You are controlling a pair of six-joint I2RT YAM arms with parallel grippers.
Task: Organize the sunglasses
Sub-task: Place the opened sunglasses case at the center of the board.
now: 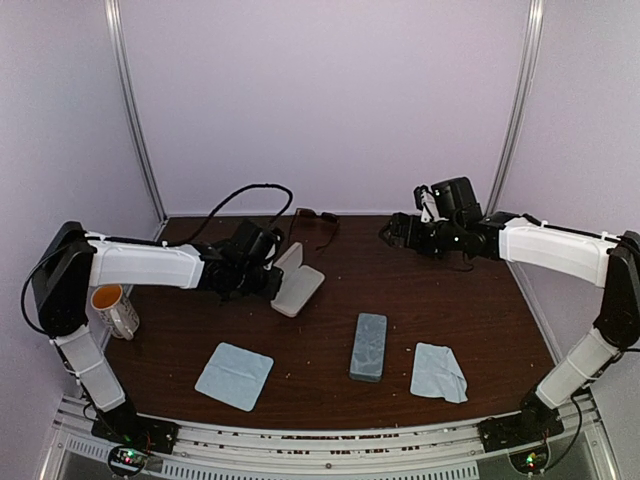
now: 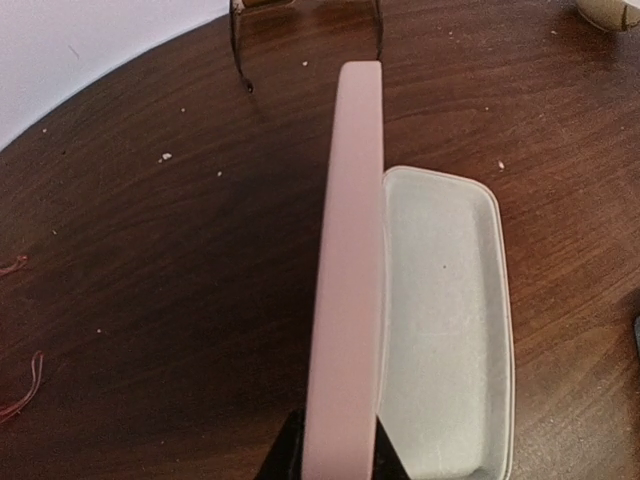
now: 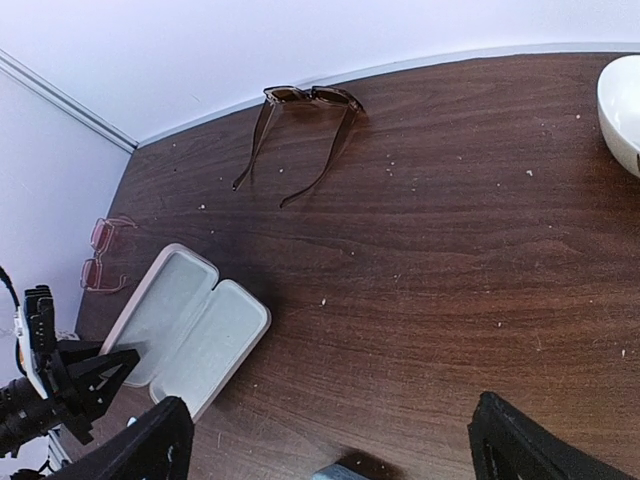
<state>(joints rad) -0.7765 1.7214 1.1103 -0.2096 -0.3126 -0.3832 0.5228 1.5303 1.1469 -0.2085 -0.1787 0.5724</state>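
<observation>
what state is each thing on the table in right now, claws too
pink case: open, empty, lid upright
left claw: shut on the pink case's lid
right claw: open, empty
dark sunglasses: temples unfolded, lying by the back wall
thin-framed glasses: too small to tell if folded
grey-blue case: closed, lying flat
mug: upright
left cloth: spread flat
right cloth: rumpled

Showing a robotics test lab, judging by white enclosure walls, metal corner poles, and a wood-grain table.
</observation>
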